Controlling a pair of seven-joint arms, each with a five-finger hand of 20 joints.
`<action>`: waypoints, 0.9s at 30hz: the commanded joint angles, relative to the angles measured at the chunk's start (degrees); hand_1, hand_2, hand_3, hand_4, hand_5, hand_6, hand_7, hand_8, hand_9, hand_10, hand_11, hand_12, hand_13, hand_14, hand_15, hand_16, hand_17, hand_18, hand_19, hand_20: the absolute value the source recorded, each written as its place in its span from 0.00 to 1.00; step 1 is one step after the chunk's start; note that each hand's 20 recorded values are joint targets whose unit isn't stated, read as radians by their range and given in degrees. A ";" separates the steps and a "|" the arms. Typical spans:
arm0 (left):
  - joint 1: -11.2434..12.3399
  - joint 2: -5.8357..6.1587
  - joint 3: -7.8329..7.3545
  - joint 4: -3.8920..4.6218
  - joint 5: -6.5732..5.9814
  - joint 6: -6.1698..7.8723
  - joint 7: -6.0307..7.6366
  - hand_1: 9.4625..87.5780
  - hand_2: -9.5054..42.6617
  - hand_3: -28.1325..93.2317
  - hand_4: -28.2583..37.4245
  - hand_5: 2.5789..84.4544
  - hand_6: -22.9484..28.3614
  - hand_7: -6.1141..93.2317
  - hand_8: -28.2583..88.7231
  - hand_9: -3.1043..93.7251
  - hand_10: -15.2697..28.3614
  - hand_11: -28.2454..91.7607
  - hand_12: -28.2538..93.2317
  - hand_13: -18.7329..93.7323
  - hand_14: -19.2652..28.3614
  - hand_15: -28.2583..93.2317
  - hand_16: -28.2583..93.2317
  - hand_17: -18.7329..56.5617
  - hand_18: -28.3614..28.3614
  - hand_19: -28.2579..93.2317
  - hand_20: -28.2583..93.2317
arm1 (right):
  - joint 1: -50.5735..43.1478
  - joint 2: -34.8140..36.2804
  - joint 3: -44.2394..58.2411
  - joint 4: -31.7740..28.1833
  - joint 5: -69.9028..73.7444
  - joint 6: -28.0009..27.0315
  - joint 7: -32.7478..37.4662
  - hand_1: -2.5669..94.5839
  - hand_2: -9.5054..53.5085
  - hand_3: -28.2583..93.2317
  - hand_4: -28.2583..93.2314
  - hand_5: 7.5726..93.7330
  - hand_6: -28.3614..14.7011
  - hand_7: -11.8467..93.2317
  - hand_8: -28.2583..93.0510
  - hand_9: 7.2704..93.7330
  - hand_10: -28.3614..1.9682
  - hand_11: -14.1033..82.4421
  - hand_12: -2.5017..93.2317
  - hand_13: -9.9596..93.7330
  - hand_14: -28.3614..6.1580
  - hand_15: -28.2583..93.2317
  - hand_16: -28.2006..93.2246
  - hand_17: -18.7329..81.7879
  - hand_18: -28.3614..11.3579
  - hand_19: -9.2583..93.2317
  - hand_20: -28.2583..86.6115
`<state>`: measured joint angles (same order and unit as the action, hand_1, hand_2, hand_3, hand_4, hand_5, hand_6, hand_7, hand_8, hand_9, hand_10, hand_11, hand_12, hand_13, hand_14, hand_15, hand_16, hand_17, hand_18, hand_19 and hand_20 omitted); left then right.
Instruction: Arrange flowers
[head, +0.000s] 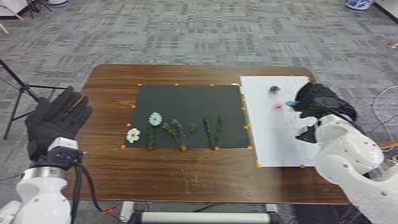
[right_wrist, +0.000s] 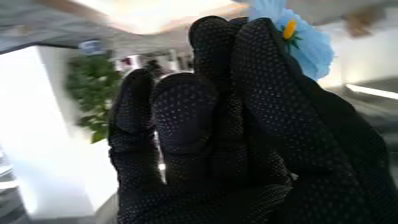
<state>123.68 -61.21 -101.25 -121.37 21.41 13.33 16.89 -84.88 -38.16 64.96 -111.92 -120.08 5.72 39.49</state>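
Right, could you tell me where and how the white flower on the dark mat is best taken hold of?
Probably by its outer petals, pinched lightly from above, coming in from the left. The white flower seems to lie face up, yellowish centre upward, so the petal rim is the likeliest grip. A green stem lies close on its right; its left faces the edge of the mat.

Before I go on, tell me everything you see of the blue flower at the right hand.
The blue flower has thin, ruffled, light-blue petals spreading around an elongated yellow centre, with dark green slivers beside it. It looks artificial, perhaps fabric. The fingertips of the right hand touch it and appear to pinch it, partly covering it. In the head view it is over the white sheet, close to a small pink flower. Whether it touches the sheet, I can't tell.
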 joint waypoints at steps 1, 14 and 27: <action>2.08 -0.80 -0.14 -0.09 0.15 0.38 0.15 0.19 0.54 0.82 0.00 0.53 0.64 0.16 0.17 0.39 0.70 0.41 0.31 0.40 0.73 0.46 0.19 0.16 0.78 0.55 0.32 | 18.55 -12.52 -14.65 4.72 0.89 0.31 -4.53 0.64 0.00 0.80 0.00 0.77 0.63 0.42 0.28 0.85 0.67 0.31 0.52 0.78 0.61 0.80 0.52 0.52 0.19 0.82 0.60; 0.66 0.38 0.64 0.52 0.45 -0.67 -0.55 0.19 0.55 0.82 0.00 0.53 0.64 0.16 0.17 0.39 0.70 0.41 0.31 0.40 0.73 0.46 0.19 0.16 0.78 0.55 0.32 | 34.97 -26.25 -35.78 19.16 3.27 -5.22 -6.99 0.64 0.00 0.79 0.00 0.78 0.64 0.41 0.27 0.86 0.67 0.31 0.51 0.78 0.61 0.80 0.52 0.52 0.19 0.83 0.60; -0.96 1.10 1.84 1.04 1.57 -2.19 -1.25 0.19 0.55 0.82 0.00 0.52 0.63 0.16 0.17 0.39 0.70 0.41 0.31 0.40 0.73 0.46 0.19 0.16 0.77 0.54 0.32 | 41.83 -32.38 -46.85 27.19 4.68 -2.56 -5.37 0.64 0.00 0.80 0.00 0.77 0.64 0.41 0.26 0.86 0.69 0.30 0.50 0.78 0.61 0.80 0.52 0.52 0.19 0.83 0.60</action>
<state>123.31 -60.70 -100.36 -120.70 22.75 11.85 15.94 -47.48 -67.21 23.61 -90.45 -114.54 0.96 33.45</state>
